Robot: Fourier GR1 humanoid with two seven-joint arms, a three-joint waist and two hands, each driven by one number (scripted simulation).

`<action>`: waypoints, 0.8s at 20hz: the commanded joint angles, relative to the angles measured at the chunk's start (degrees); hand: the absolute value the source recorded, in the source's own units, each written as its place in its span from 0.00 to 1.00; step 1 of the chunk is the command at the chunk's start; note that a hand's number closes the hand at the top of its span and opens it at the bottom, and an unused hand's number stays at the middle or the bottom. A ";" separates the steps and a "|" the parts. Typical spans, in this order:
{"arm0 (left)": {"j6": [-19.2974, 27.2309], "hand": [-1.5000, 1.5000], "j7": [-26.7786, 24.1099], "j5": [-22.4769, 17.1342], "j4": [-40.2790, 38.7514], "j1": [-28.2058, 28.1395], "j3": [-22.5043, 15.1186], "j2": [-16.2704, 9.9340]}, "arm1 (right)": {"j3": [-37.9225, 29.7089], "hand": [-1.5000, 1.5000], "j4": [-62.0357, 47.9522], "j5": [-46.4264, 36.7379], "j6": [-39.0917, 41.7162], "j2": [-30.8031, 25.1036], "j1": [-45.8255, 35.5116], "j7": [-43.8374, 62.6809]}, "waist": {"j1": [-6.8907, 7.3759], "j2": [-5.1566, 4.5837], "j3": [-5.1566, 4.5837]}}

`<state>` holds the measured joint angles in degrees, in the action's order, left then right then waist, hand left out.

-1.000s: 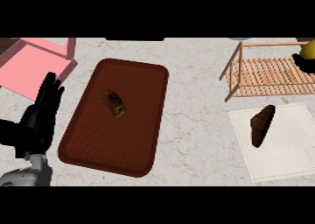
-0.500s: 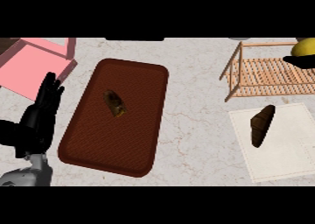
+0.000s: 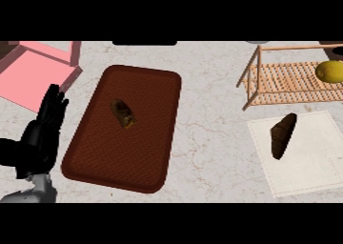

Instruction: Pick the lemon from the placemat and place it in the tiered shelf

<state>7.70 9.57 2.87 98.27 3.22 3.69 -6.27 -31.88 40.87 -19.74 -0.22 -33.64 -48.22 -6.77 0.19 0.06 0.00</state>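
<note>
Lemon [image 3: 333, 71] up on the slatted wooden tiered shelf [image 3: 287, 85] at top right, sitting toward the shelf's right end, close to the frame edge. No fingers visible around it. Right hand partly in shot at the top-right corner.

Left hand [image 3: 39, 138] down at lower left, resting beside the long brown placemat [image 3: 125, 127], fingers straight and pointing up, thumb out to the side, holding nothing. Grey forearm just visible beneath it at the bottom edge.

On the brown placemat, a small dark oblong item [image 3: 123, 113] lying a little above centre. Hard to say what it is.

Below the shelf, a pale cream mat [image 3: 314, 157] on the marble counter [image 3: 209, 133], with a dark elongated object [image 3: 283, 135] lying tilted along its left side.

Pink board [image 3: 30, 76] at upper left, angled, partly cut off by the frame.
</note>
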 commanded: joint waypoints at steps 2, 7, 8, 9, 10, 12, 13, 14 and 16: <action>-1.45 0.50 -0.86 -1.86 -2.51 2.35 2.03 -1.10 | -3.21 0.00 0.91 2.84 -0.90 -4.69 1.49 3.67 | -0.23 -0.10 -0.01; -0.27 0.50 -1.06 -0.60 -5.20 4.31 2.43 -1.05 | -8.38 0.00 0.15 7.20 2.98 -11.90 4.61 8.83 | -0.77 -0.09 -0.01; -1.91 0.50 0.58 -1.98 -2.08 1.90 2.80 -2.13 | -9.87 0.00 -0.15 8.56 4.74 -13.53 7.69 6.23 | -0.51 -0.02 0.02; -0.11 0.50 1.15 -0.58 -2.81 4.21 2.08 -1.14 | -10.14 0.00 -0.52 8.66 4.48 -14.76 7.53 7.73 | -0.54 -0.06 0.02; -0.46 0.50 -0.90 -0.91 -3.21 2.41 1.81 -0.37 | -11.20 0.00 0.64 10.42 8.44 -17.09 9.40 8.10 | -0.80 0.05 0.00; -1.01 0.50 0.66 -0.37 0.66 -1.24 0.61 -0.52 | -13.78 0.00 -2.64 12.17 12.07 -20.49 13.36 4.96 | -0.42 0.02 0.05; 0.96 0.50 2.87 0.88 3.17 0.25 -0.59 0.65 | -14.58 0.00 -2.71 13.34 13.60 -21.27 14.55 3.70 | -0.44 0.04 0.06; -1.05 0.50 0.77 -1.03 0.85 0.10 0.86 -0.15 | -12.61 0.00 0.04 13.32 12.16 -18.78 15.92 4.59 | -0.30 0.00 0.01; -0.74 0.50 1.23 -0.91 0.30 1.58 1.51 -0.73 | -17.01 0.00 -4.11 16.32 18.89 -23.24 19.90 0.93 | -0.91 0.04 0.06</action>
<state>6.83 9.87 2.09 97.80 4.07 4.90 -6.80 -45.22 38.43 -7.14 12.30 -53.26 -34.52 -2.69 -0.33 0.05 0.01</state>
